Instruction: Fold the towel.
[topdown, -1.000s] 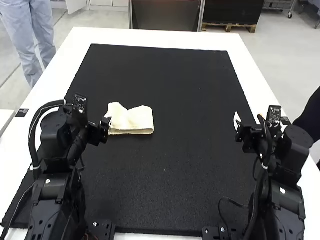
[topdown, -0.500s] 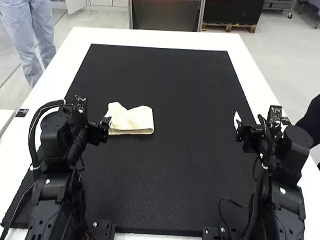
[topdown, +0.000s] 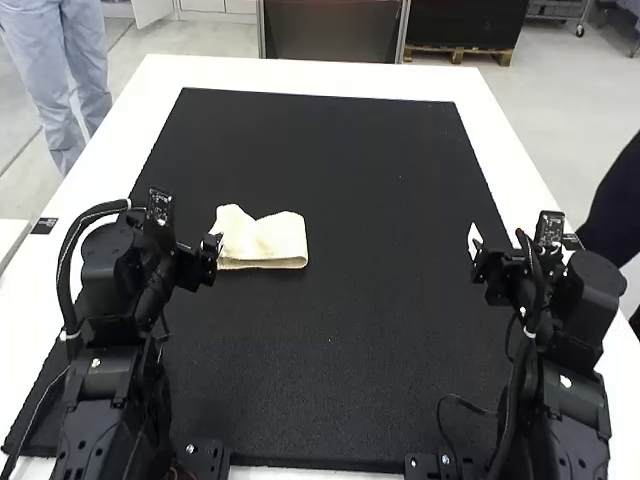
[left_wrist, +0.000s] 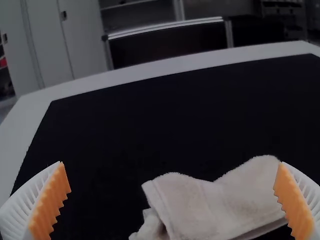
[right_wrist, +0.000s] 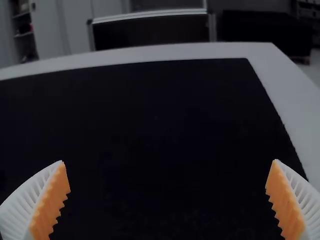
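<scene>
In the high view, the cream towel (topdown: 270, 240) lies folded and a little rumpled on the left half of the black mat (topdown: 330, 170); the left gripper (topdown: 213, 252) is just beside it, over the mat, and the right gripper (topdown: 477, 252) is near the mat's right edge. In the left wrist view, the left gripper's fingers stand spread wide, the towel's layered edges showing on the mat. In the right wrist view, the right gripper's fingers are also wide apart, before the mat.

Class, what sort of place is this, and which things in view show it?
Probably a robotics workspace: a left arm and a right arm stand at a table with a black mat, where a towel lies.
</scene>
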